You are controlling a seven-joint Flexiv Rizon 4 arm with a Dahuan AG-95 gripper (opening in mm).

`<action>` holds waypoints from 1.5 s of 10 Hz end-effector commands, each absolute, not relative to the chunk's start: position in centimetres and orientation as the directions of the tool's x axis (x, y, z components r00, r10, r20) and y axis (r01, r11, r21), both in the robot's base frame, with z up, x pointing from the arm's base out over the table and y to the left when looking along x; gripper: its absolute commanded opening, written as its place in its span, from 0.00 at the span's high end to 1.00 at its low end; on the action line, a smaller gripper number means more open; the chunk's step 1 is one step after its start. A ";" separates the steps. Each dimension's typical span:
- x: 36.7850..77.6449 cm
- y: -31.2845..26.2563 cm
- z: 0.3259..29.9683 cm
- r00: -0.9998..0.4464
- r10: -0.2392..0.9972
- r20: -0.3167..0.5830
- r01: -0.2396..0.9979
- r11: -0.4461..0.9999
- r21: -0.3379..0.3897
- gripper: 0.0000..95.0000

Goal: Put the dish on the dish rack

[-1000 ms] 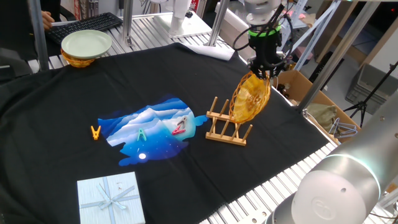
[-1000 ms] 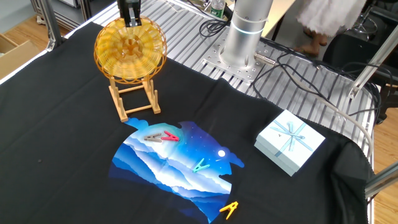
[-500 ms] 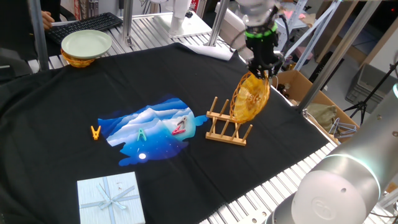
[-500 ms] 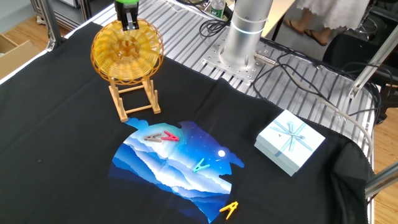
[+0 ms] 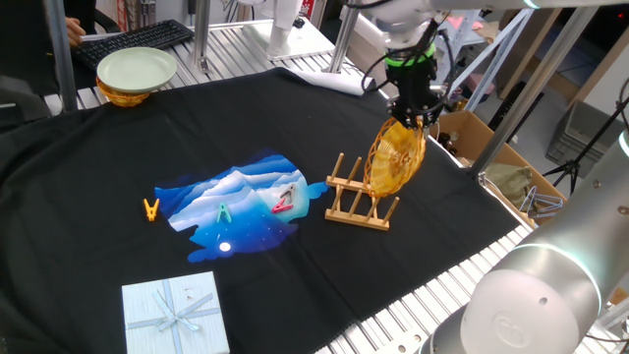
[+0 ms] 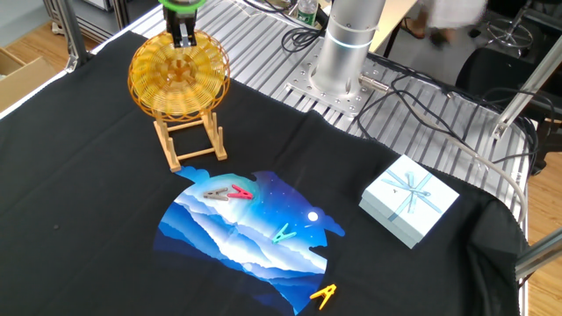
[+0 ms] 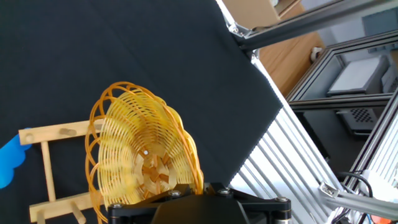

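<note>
Standing on edge at the end of the dish rack (image 5: 360,195), the dish (image 5: 396,157) sits with its lower rim down among the upright pegs — its upper rim pinched between the fingers of the gripper (image 5: 411,115), which comes in at a slant from above. The other fixed view shows the woven face upright over the rack's wooden frame, the rack resting on the black cloth (image 6: 88,219) just beside a blue printed mat (image 6: 246,230) carrying clothespins (image 6: 228,193). A pale green plate (image 5: 137,68) lies well apart at the table's far corner.
</note>
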State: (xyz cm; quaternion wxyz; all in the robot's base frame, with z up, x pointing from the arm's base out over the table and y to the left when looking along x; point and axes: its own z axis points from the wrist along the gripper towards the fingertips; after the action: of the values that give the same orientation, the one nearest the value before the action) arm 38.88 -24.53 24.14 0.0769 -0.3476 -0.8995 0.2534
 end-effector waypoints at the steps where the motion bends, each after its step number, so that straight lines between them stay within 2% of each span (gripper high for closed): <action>1: 38.8 -24.5 23.9 -0.741 0.670 -0.040 0.591 0.623 -0.512 1.00; 11: 39.0 -23.5 23.7 -0.702 0.711 -0.034 0.595 0.560 -0.576 1.00; 15: 39.1 -23.4 23.5 -0.719 0.692 -0.066 0.574 0.538 -0.617 1.00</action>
State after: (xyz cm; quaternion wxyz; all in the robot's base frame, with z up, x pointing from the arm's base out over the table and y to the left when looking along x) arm 39.00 -23.43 23.49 0.0943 -0.3642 -0.8727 0.3112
